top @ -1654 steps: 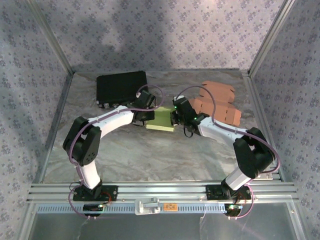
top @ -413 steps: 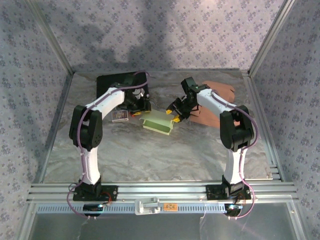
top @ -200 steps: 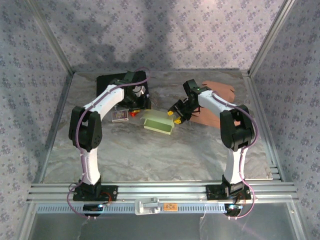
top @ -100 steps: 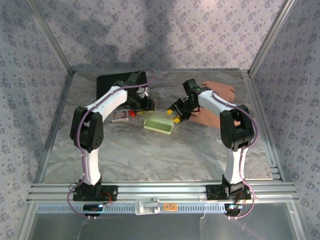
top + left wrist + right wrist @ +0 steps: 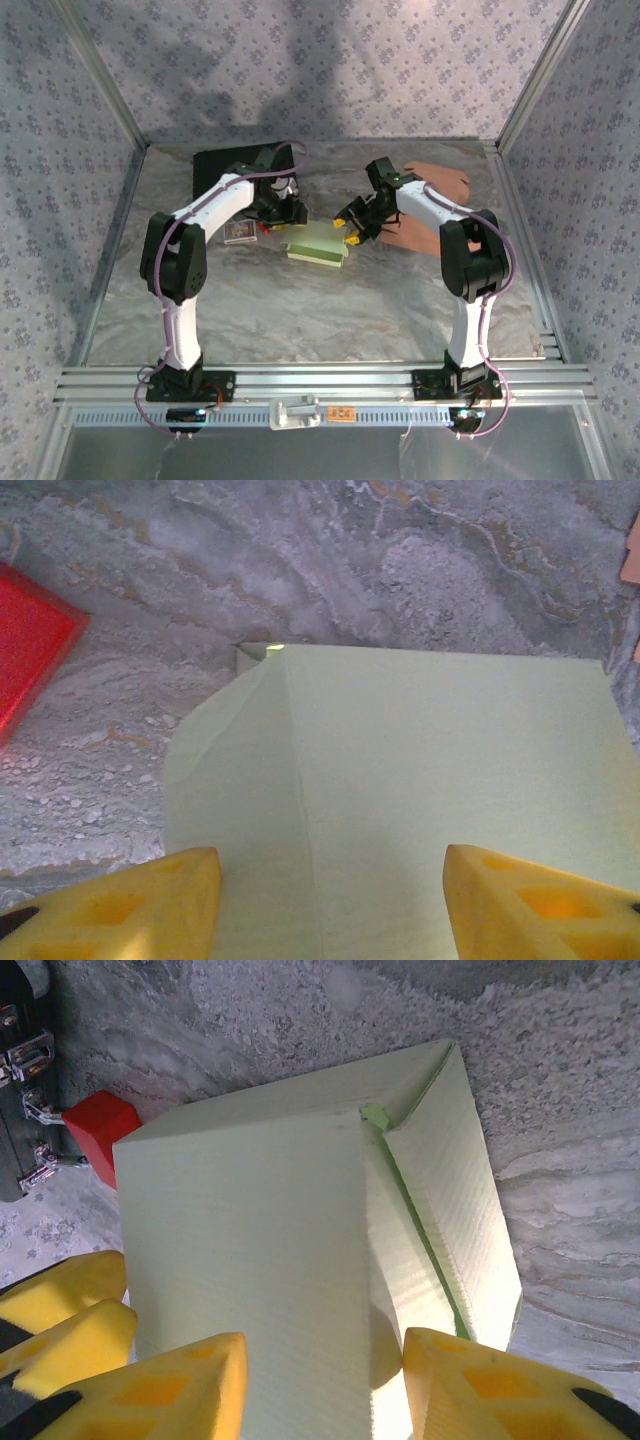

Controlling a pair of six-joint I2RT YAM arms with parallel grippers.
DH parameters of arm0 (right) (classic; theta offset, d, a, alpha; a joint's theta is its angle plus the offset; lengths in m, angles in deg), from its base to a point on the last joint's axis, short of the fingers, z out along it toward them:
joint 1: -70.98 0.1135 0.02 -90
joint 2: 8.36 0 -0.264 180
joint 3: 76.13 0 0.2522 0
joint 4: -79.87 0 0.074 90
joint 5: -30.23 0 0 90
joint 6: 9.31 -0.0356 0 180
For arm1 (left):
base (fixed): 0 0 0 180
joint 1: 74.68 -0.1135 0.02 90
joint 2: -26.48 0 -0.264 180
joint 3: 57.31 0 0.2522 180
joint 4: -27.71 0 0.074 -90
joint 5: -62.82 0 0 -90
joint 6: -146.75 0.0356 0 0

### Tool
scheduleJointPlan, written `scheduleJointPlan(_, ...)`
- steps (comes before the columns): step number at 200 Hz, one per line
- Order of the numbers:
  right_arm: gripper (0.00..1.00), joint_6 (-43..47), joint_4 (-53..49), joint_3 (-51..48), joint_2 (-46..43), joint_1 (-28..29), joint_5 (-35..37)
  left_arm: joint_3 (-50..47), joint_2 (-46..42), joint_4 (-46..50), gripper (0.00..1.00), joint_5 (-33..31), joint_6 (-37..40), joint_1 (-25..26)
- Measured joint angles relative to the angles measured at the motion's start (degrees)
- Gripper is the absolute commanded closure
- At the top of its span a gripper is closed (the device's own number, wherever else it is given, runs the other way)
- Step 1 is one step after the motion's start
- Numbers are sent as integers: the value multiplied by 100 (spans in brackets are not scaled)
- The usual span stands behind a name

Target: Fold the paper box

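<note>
The paper box [image 5: 318, 245] sits half-formed at the middle of the desk [image 5: 300, 310]. The left hand [image 5: 330, 870], at its 10 o'clock, and the right hand [image 5: 320, 1345], at 2 o'clock, both stand apart astride panels. Risk: uneven pressing slides the box or creases a wall.

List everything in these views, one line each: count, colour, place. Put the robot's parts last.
pale green folded paper box: one, pale green, table centre, between the two grippers
flat black case: one, black, back left of the table
flat brown cardboard sheets: a pile, count unclear, brown, back right
small red block: one, red, just left of the box
small pale-edged rectangular card: one, dark with a pale edge, left of the red block
grey marbled table: one, grey, under everything
left gripper: one, yellow fingers, open over the box's left end
right gripper: one, yellow fingers, open astride the box's right wall
</note>
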Motion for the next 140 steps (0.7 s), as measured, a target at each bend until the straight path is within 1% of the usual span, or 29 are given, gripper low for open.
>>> scheduleJointPlan(29,54,-15,17,-7,0,0,0,-11,0,2,39,-2,0,-57)
scheduleJointPlan(82,54,-90,72,-7,0,7,0,-188,0,-11,39,63,-59,0)
scheduleJointPlan(140,54,-170,127,-7,0,15,0,-199,-2,-63,43,90,-251,66)
